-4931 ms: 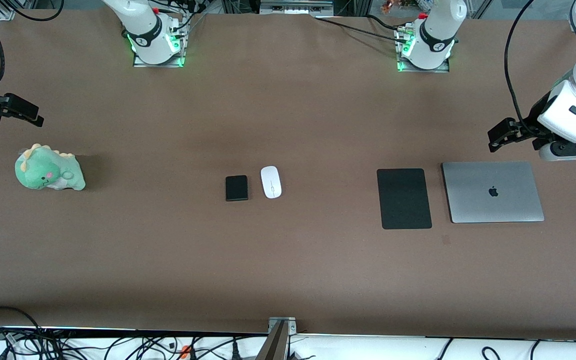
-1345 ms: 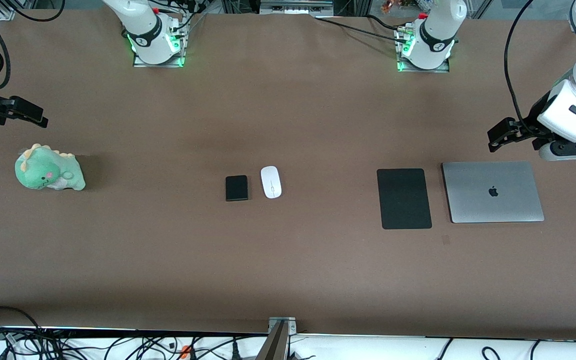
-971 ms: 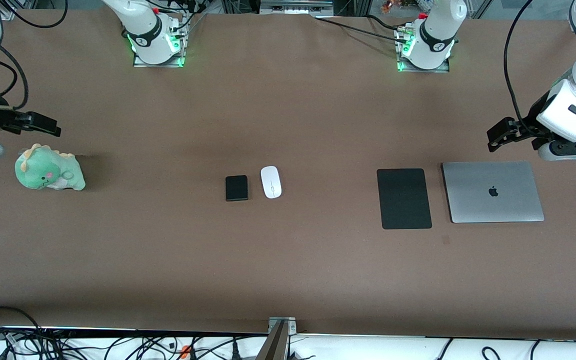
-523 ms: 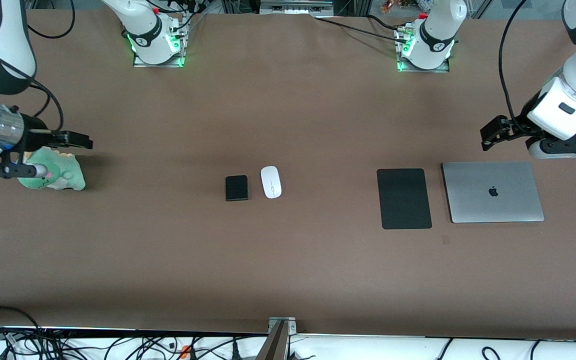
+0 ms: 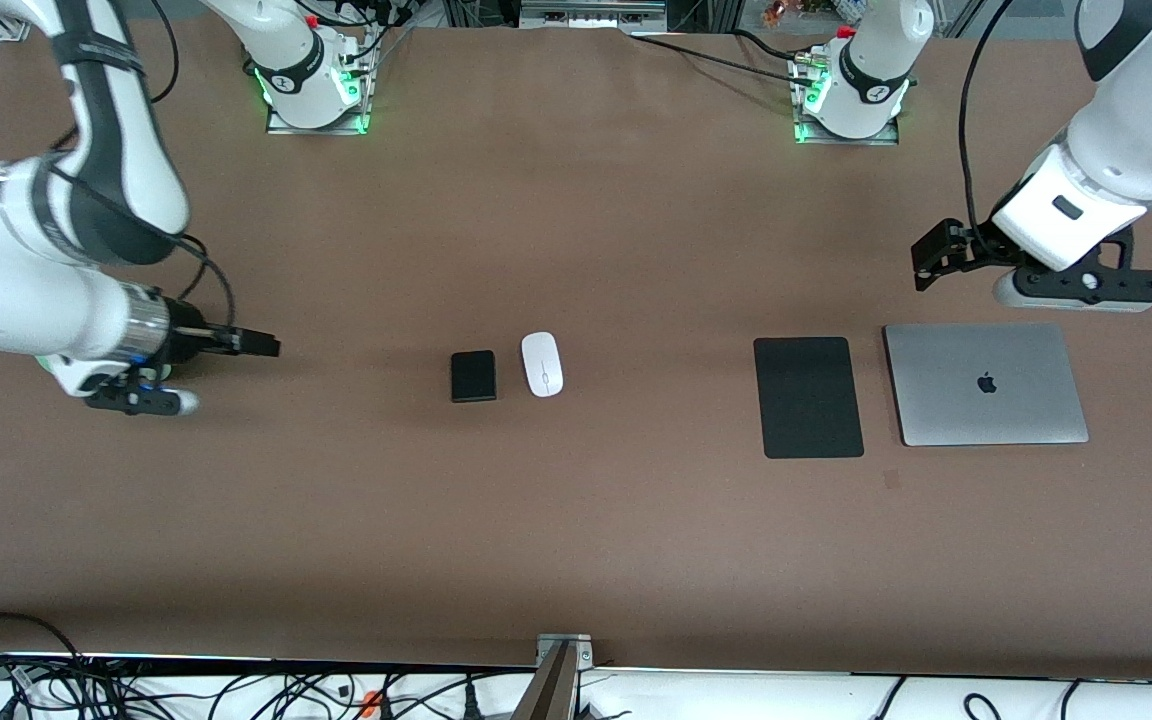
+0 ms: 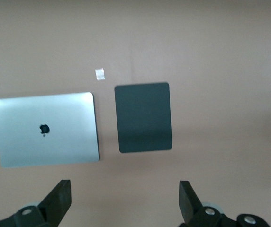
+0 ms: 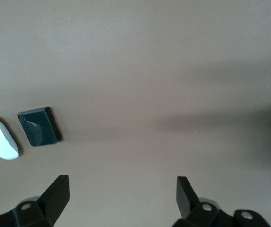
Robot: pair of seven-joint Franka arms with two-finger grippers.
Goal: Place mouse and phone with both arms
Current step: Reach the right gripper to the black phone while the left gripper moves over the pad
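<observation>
Looking at the middle of the front frame, we find the phone (image 5: 473,376) and the mouse (image 5: 542,364) lying side by side, just apart, on the table (image 5: 576,530). The right gripper (image 5: 254,344), fingers spread and empty, hangs at centre-left. The left gripper (image 5: 931,262), fingers likewise apart, sits at upper right, apparently above bare table near the mouse pad (image 5: 808,397) and laptop (image 5: 984,384).
</observation>
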